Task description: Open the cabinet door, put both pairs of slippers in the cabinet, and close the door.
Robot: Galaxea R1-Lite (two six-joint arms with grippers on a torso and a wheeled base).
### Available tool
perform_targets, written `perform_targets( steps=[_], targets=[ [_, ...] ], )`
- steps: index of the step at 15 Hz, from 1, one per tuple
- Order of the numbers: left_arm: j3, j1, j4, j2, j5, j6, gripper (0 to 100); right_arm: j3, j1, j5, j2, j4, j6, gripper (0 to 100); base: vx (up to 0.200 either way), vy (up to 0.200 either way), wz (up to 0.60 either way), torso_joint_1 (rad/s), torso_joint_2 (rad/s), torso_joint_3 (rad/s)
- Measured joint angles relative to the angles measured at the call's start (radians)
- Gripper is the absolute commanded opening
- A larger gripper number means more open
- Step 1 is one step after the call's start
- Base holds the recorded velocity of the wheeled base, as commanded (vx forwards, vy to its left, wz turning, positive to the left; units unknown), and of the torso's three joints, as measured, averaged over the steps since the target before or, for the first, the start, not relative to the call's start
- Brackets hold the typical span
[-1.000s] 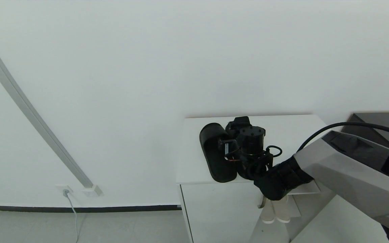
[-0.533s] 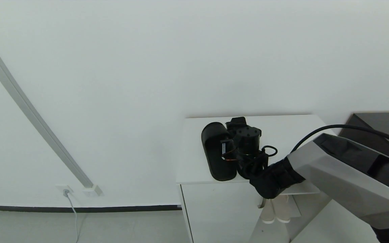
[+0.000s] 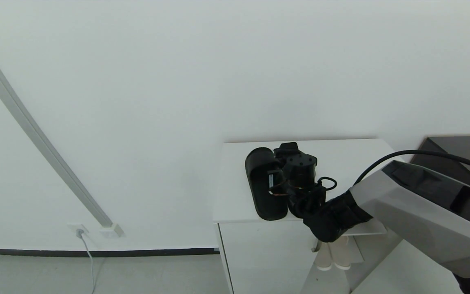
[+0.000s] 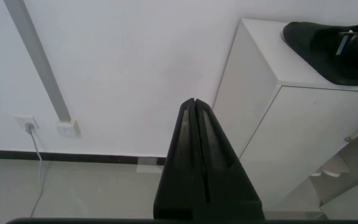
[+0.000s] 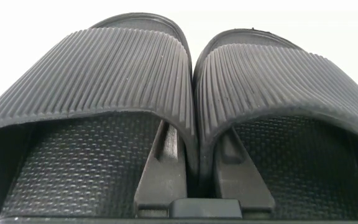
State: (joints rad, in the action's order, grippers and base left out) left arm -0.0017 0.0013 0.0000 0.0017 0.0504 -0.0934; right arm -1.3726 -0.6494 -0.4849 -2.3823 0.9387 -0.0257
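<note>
A pair of black slippers lies side by side on top of the white cabinet, near its left front edge. My right gripper is pushed in under their ribbed straps, one finger in each slipper, pinching the two inner walls between them. A pair of pale slippers stands on a shelf inside the cabinet, where the door is open. My left gripper hangs low to the left of the cabinet, shut and holding nothing; the black slippers show above it.
A grey cable duct runs down the white wall to a socket with a plugged-in cord. A dark piece of furniture stands to the right of the cabinet. Bare floor lies to the cabinet's left.
My right arm has pushed slightly forward and left, and the black slippers have shifted a little to the right. The left gripper has not changed.
</note>
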Motion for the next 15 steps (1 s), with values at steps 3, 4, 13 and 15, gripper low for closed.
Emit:
perform_targets(
  steps=[3, 4, 13, 15],
  targets=[
    [0.0, 0.0, 0.0, 0.0, 0.0, 0.0, 0, 0.07, -0.014, 0.003, 0.056, 0.0, -0.001, 0, 0.0, 0.0, 0.0, 0.0, 0.0, 0.0],
    [0.0, -0.001, 0.0, 0.0, -0.001, 0.0, 0, 0.103, -0.02, 0.011, 0.08, 0.006, -0.002, 0, 0.0, 0.0, 0.0, 0.0, 0.0, 0.0],
    [0.0, 0.0, 0.0, 0.0, -0.002, 0.004, 0, 0.603, -0.089, 0.204, 0.446, 0.053, -0.007, 0, 0.0, 0.0, 0.0, 0.0, 0.0, 0.0],
    [0.0, 0.0, 0.0, 0.0, -0.003, 0.004, 0, 0.671, -0.137, 0.222, 0.514, 0.052, -0.008, 0, 0.0, 0.0, 0.0, 0.0, 0.0, 0.0]
  ],
)
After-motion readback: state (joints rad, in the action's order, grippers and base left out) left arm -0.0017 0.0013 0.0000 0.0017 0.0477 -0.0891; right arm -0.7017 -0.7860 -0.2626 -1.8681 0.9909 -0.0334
